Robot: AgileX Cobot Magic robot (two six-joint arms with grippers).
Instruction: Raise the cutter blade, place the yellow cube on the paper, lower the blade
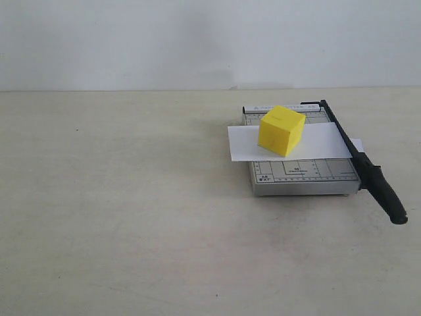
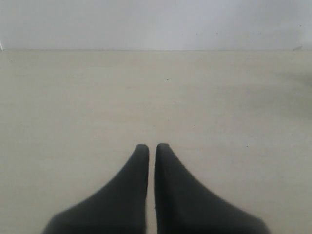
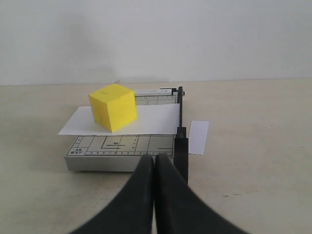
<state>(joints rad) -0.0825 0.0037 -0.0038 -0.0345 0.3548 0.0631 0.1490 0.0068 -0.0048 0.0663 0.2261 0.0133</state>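
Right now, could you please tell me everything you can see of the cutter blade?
The cutter blade is a long, thin black lever that widens into a thick rounded handle, seemingly plastic. It lies lowered along the right edge of the grey trimmer base, hinged at the far corner, its handle overhanging the near edge. It crosses the paper, some of which shows beyond it.

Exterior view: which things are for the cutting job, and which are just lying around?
For the job: cutter blade, yellow cube, paper, grey trimmer base.
Just there: table, wall. No loose extras show.
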